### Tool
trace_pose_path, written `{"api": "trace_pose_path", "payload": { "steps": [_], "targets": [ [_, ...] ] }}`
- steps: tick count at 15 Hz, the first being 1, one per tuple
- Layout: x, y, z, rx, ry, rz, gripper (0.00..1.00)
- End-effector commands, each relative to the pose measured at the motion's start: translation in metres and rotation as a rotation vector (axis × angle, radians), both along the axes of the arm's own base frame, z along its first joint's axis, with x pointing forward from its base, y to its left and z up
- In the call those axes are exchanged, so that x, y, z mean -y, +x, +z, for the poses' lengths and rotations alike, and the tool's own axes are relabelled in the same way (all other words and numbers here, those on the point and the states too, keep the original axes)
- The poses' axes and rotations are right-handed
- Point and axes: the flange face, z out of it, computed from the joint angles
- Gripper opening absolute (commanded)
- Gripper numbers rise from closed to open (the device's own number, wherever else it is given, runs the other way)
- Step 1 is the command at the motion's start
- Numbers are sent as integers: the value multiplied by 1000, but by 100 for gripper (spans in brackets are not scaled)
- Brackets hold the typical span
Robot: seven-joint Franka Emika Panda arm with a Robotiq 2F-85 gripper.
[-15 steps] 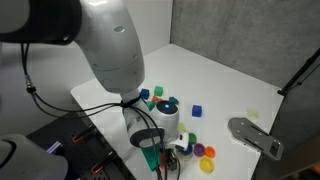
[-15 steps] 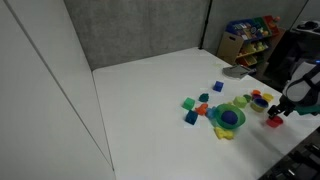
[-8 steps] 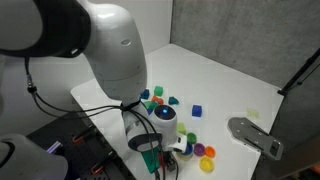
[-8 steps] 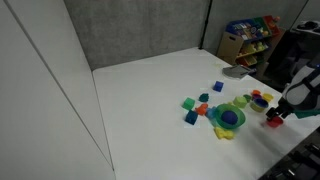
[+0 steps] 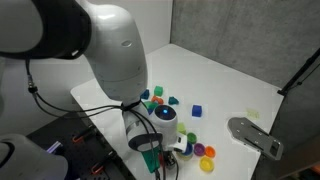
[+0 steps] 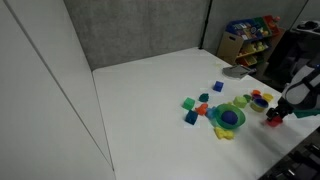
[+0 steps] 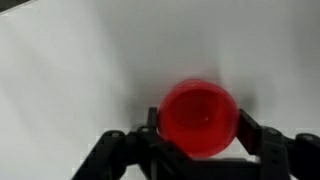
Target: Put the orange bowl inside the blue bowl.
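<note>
The orange bowl [image 7: 198, 118] fills the lower middle of the wrist view, round and reddish, open side up on the white table. My gripper [image 7: 198, 124] is shut on it, with a black finger [image 7: 150, 122] pressed against each side of its rim. In an exterior view the gripper [image 6: 279, 113] stands low at the table's right end over a red spot, the orange bowl [image 6: 272, 123]. A small blue bowl [image 5: 207, 152] sits just beyond the gripper [image 5: 163, 160] among other small round pieces.
A larger green bowl with a blue piece inside and a yellow one beside it sits by several coloured blocks [image 6: 190, 104]. An orange round piece [image 5: 208, 166] lies near the table edge. A grey metal object [image 5: 255, 136] lies further along the table. Shelves of toys [image 6: 248, 38] stand behind the table.
The arm lowered slightly over the past second and the gripper closed. The bowls and blocks have not moved.
</note>
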Motion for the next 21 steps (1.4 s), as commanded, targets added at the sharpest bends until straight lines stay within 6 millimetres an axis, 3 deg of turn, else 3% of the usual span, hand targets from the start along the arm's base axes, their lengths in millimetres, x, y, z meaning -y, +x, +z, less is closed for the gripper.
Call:
{"api": "trace_pose_path", "payload": {
  "steps": [1, 7, 11, 15, 21],
  "targets": [
    [2, 12, 28, 20, 17, 0, 50],
    [0, 49, 81, 14, 38, -19, 50],
    [9, 80, 100, -1, 30, -41, 50],
    [20, 107, 101, -3, 11, -54, 50],
    [39, 126, 83, -8, -6, -69, 50]
  ]
}}
